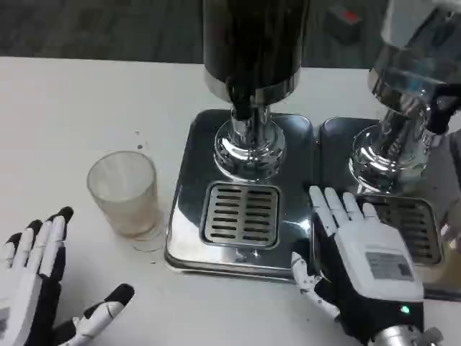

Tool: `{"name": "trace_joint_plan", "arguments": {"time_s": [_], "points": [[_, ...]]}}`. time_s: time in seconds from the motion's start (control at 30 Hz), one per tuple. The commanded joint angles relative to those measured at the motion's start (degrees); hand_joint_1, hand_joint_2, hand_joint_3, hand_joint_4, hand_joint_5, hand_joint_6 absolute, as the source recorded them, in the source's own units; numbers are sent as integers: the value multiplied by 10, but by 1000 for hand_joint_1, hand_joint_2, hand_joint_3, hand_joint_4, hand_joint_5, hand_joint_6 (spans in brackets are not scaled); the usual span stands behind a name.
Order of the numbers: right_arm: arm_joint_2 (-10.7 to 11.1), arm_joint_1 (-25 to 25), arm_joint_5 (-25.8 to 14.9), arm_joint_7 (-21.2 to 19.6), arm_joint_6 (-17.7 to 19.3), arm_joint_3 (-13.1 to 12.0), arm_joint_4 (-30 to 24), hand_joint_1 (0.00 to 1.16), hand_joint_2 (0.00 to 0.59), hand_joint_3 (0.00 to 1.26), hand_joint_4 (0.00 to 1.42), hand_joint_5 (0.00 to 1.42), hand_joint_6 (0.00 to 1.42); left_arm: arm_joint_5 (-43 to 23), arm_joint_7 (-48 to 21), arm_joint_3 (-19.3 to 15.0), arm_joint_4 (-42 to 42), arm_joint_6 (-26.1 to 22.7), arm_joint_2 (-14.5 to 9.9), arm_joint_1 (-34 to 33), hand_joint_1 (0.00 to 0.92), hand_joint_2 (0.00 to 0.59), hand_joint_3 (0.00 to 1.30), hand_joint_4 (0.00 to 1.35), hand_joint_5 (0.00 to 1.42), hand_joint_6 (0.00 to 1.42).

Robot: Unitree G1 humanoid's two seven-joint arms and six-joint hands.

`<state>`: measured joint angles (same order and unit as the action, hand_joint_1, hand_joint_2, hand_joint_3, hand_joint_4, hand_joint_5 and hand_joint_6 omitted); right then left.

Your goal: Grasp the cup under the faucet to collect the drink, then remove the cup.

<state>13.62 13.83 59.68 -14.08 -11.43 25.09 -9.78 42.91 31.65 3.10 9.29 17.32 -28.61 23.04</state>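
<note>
Fingers on my left hand (36,288) at lower left are spread, holding nothing; a clumsy reach could topple the cup (124,191) beside the drip tray (241,214), far from the faucet (243,108).

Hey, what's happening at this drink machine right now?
Nothing is being held yet. The clear cup stands on the white table, left of the dispenser's drip tray, not under the faucet. The left hand lies open near the cup, and the right hand rests open between the two dispenser bases.
</note>
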Motion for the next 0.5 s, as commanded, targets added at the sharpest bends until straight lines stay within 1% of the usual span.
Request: {"name": "trace_joint_plan", "arguments": {"time_s": [0.03,0.5], "points": [[0,-3,-1,0,0,-2,0,167,582,0,0,0,0,-5,10,-3,7,3,4,-1,0,131,0,0,0,0],[-2,0,1,1,-5,-2,-2,167,582,0,0,0,0,-7,7,-2,9,2,7,-3,0,131,0,0,0,0]]}}
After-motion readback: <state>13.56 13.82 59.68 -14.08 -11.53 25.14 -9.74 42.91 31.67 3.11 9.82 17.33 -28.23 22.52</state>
